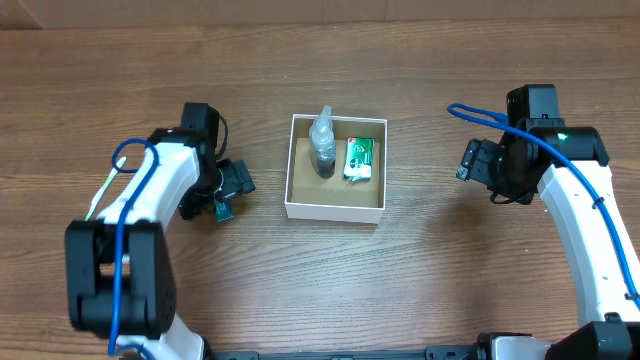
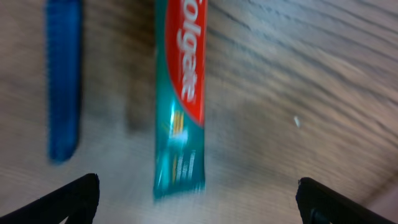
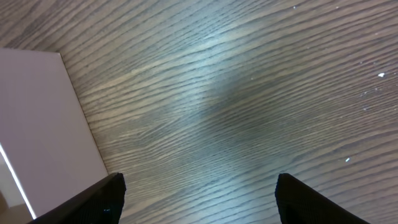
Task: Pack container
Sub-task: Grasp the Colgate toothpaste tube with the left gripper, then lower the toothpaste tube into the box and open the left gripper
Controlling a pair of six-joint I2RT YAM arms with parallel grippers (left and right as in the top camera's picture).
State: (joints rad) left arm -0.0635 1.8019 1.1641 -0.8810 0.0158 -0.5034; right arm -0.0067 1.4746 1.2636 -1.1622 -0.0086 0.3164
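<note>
The container (image 1: 333, 212) sits mid-table, with white walls and a brown inside. In it stand a clear bottle and a green packet (image 1: 359, 158). My left gripper (image 1: 234, 188) is open just left of the container. In the left wrist view it (image 2: 198, 186) hovers over a red and teal Colgate toothpaste tube (image 2: 180, 93) lying on the table, with a blue comb (image 2: 64, 74) beside it. Only the tube's teal end (image 1: 221, 210) shows overhead. My right gripper (image 1: 468, 160) is open and empty, right of the container; in its wrist view it (image 3: 199, 186) is above bare wood.
The wood table (image 1: 420, 280) spreads all round. The container's white wall (image 3: 37, 124) shows at the left edge of the right wrist view. Blue cables run along both arms.
</note>
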